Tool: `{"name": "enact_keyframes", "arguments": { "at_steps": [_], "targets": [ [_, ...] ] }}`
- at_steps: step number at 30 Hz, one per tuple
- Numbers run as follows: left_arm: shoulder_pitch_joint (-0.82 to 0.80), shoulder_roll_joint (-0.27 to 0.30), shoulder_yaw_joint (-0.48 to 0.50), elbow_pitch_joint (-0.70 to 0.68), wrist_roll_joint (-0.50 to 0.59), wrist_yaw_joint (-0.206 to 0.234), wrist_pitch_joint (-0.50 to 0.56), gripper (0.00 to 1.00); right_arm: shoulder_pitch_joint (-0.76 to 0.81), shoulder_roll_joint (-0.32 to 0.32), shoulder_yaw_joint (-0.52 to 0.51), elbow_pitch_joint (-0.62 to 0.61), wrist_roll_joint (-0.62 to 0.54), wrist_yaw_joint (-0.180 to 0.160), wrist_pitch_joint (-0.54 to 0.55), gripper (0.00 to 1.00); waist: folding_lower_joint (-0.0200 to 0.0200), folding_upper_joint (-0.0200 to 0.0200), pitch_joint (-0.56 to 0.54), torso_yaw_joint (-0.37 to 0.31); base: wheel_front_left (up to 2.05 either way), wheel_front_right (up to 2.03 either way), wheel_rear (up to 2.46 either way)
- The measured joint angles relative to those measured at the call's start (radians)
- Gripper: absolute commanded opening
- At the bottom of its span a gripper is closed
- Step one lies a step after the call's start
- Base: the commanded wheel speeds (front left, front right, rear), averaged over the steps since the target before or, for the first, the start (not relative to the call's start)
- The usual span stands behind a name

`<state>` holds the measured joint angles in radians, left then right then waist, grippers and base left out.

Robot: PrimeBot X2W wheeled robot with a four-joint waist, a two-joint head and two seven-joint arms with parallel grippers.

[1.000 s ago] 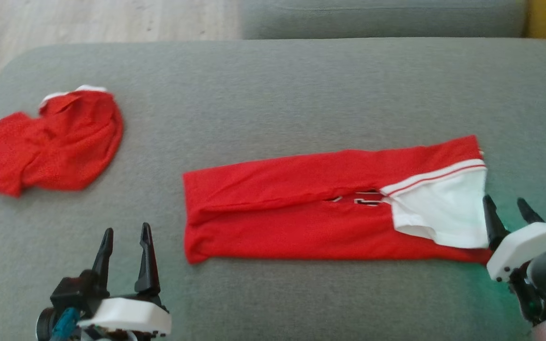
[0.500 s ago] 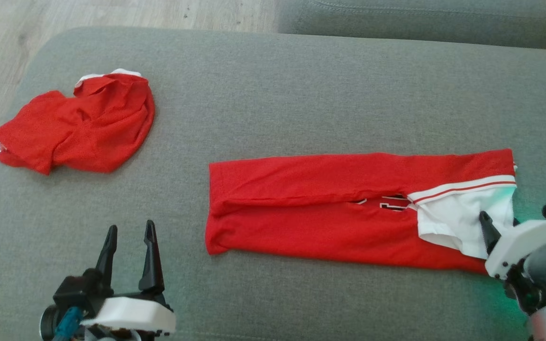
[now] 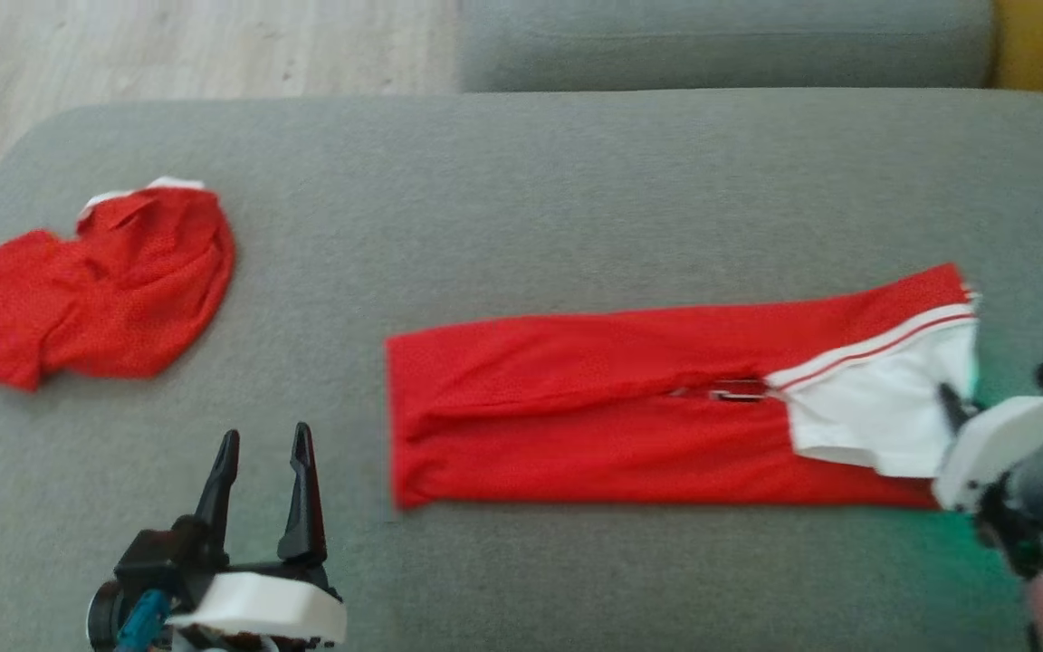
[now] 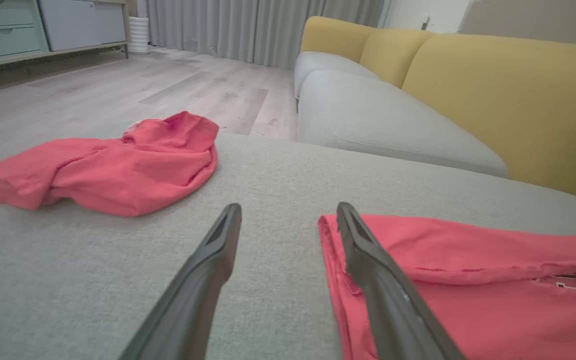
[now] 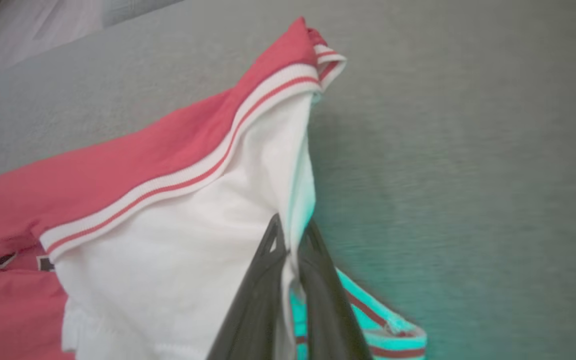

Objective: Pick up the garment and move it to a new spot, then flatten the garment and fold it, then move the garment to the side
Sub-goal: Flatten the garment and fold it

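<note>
On the cushion (image 3: 576, 199) I see the garment (image 3: 594, 426) lying as a long folded strip right of centre, a red heap (image 3: 96, 290) far left. My right gripper (image 5: 292, 232) is clamped on the garment's white end; my left gripper (image 3: 266, 435) hangs wide open, empty.

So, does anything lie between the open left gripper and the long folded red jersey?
Nothing visible: only bare grey sofa cushion lies between the left gripper and the long folded red jersey. The crumpled red garment sits far off left. The right gripper is shut on the jersey's white edge.
</note>
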<state>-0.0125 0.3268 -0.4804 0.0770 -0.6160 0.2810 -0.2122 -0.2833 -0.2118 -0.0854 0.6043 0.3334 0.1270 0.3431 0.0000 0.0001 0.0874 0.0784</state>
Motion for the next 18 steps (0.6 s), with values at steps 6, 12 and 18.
{"name": "enact_keyframes", "arguments": {
  "at_steps": [6,12,18],
  "targets": [
    [0.002,0.002,-0.005,-0.018,0.002,0.006,0.005,1.00,0.035,-0.098,-0.082,-0.069,0.002,0.000,0.007,0.00,0.0000,0.0000,-0.020,-0.070,0.00,0.00,0.00],
    [0.002,0.003,-0.010,-0.028,0.010,0.010,0.010,1.00,0.046,-0.084,-0.142,-0.149,-0.002,0.000,0.047,0.00,0.0000,0.0000,-0.005,-0.126,0.00,0.00,0.00],
    [0.001,0.001,-0.017,-0.025,0.010,0.009,0.013,1.00,0.048,0.017,-0.097,-0.275,0.058,0.000,0.119,0.00,0.0000,0.0000,-0.008,-0.154,0.00,0.00,0.00]
  ]
}}
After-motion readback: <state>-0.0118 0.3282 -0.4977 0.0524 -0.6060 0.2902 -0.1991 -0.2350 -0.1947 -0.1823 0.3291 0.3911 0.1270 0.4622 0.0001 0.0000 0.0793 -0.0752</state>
